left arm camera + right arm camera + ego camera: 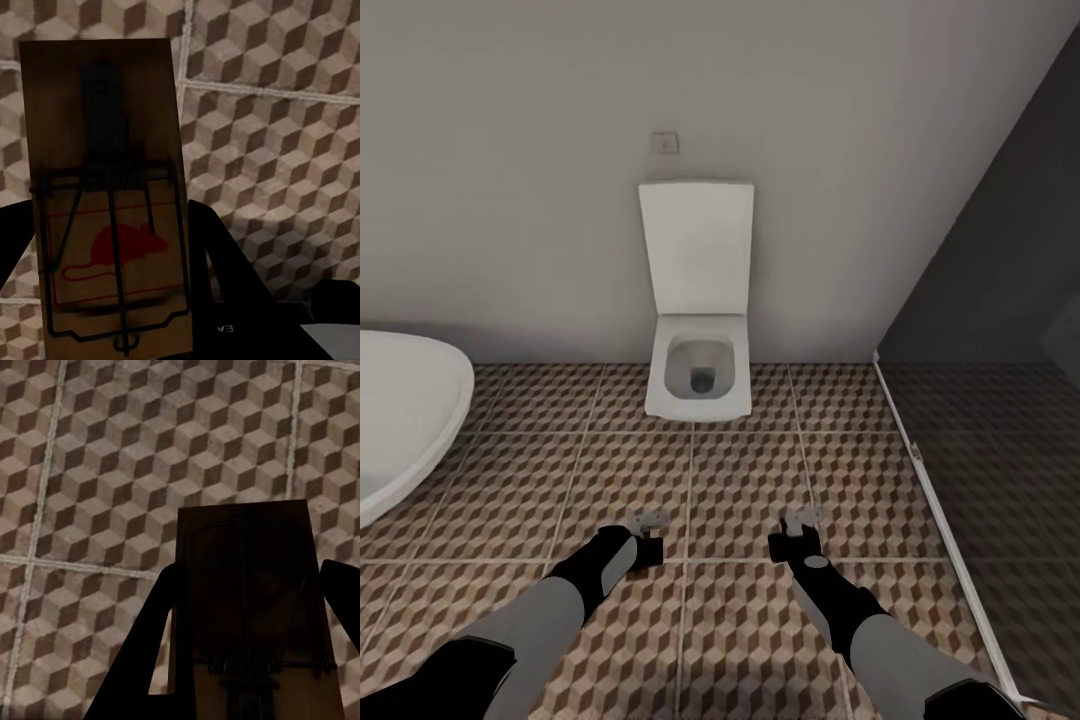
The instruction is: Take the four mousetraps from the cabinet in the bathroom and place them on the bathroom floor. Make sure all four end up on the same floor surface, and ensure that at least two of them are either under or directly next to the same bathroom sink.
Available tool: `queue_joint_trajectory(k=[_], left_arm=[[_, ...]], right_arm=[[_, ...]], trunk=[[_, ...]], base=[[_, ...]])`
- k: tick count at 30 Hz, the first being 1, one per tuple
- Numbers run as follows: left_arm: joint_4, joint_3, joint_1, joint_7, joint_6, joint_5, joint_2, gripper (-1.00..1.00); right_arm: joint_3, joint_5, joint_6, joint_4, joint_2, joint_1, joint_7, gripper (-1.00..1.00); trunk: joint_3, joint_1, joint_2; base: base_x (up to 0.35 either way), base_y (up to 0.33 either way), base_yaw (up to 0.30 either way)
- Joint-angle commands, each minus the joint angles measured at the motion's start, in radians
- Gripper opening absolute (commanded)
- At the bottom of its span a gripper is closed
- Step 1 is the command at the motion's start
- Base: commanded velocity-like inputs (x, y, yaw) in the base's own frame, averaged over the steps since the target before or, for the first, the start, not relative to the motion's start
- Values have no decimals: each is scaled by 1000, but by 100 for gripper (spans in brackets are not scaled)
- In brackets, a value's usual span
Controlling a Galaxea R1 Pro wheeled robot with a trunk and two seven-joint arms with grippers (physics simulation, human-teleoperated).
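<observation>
left hand (648, 535): low over the bathroom floor (740, 480), near and left of centre; closed on a mousetrap (109, 202), its fingers (225, 262) dark at the board's sides in the left wrist view.
left mousetrap: tan board with black spring bar and red mouse print, held out ahead of the wrist above the cube-pattern tiles.
right hand (798, 530): low over the tiles, near and right of centre; closed on a second mousetrap (247, 592), which sits between its fingers (150, 660).
right mousetrap: in shadow in the right wrist view, the spring coil just showing at its near end; the face is too dark to read.
toilet (698, 375): white, lid up, against the far wall, straight ahead.
bathtub (405, 420): white curved rim at the left edge.
shower screen (980, 300): dark glass panel on the right, with a pale frame running along the floor.
stage, as i judge it: two traps carried, not yet set down; the sink is not ahead of the robot here.
risk: releasing here would leave both traps by the toilet, not by the sink, failing the sink condition.
risk: letting go from above the tiles could flip a board or send it skidding.
risk: a turn toward the sink may swing an arm into the tub rim or the screen frame.
</observation>
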State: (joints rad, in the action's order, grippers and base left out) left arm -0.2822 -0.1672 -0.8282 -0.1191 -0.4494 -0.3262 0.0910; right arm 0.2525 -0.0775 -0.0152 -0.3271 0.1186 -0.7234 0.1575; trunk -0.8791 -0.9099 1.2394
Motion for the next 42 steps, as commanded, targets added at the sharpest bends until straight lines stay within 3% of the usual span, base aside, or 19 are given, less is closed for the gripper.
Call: queue_joint_trajectory(k=[1, 23, 31, 42], left_arm=[[-2, -8, 0, -11, -5, -10, 0, -100], [-2, -8, 0, -10, -5, -10, 0, -100], [-2, -8, 0, -10, -5, -10, 0, -100], [-2, -8, 0, -10, -5, -10, 0, -100]], right_arm=[[8, -8, -2, 0, 0, -1, 7, -100], [8, -8, -2, 8, 0, -1, 7, -100], [41, -3, -2, 21, 0, -1, 7, -100], [45, -2, -2, 22, 0, -1, 7, -100]], trunk=[[-6, -4, 8], [-111, -88, 162], [-149, -119, 218], [-201, -161, 295]], base=[[0, 0, 0], [0, 0, 0], [0, 0, 0], [0, 0, 0]])
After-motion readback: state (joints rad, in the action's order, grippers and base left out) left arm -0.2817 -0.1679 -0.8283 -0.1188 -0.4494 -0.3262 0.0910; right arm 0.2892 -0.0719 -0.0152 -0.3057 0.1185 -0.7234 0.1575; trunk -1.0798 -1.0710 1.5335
